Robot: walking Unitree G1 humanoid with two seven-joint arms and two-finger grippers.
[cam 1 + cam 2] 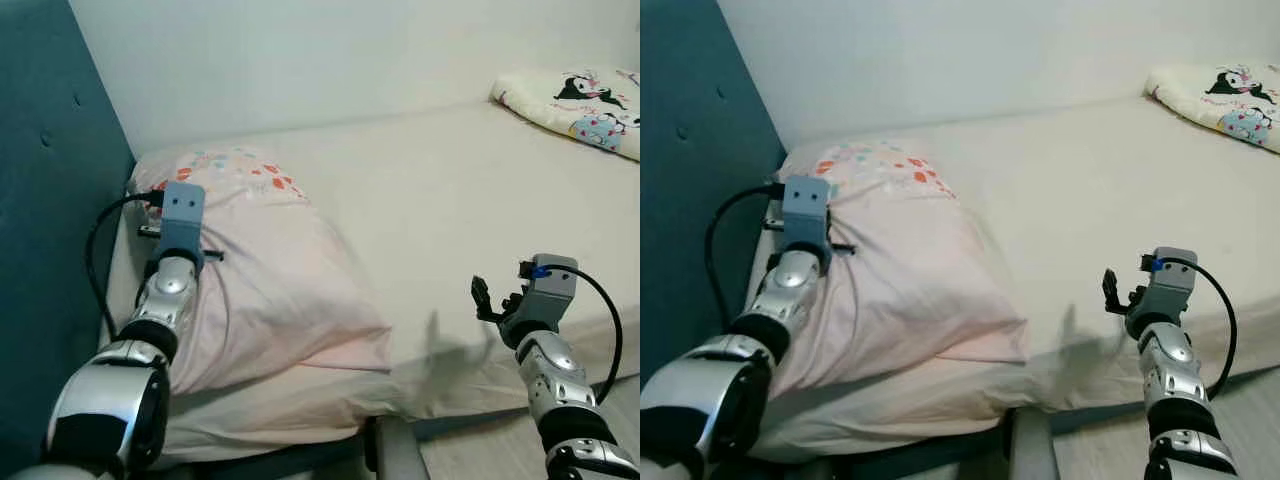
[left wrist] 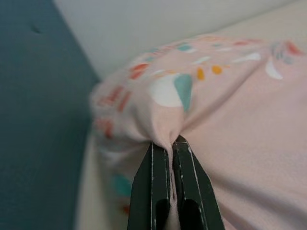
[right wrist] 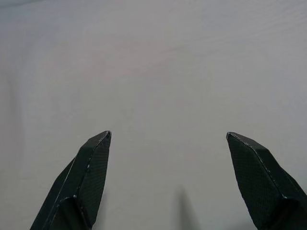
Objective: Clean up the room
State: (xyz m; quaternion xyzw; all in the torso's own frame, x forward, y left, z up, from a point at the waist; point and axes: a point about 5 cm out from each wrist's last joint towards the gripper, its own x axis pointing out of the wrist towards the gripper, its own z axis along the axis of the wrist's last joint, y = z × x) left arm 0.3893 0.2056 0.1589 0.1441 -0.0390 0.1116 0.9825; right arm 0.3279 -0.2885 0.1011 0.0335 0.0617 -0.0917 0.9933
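Observation:
A pink pillow (image 1: 275, 285) with coloured flecks at its far end lies at the head of the bed, beside the teal headboard (image 1: 50, 210). My left gripper (image 2: 169, 143) is shut on a fold of the pillow's fabric near its flecked end; in the eye views my left wrist (image 1: 180, 215) is in front of the pillow's left side and hides the fingers. My right gripper (image 1: 486, 298) hovers open over the bed's front edge, with only bare cream sheet (image 3: 158, 72) between its fingers (image 3: 93, 158).
The cream mattress (image 1: 450, 200) stretches to the right along a white wall (image 1: 330, 60). A cream cushion with cartoon prints (image 1: 585, 105) lies at the far right end. A strip of pale floor (image 1: 480, 450) shows below the bed's front edge.

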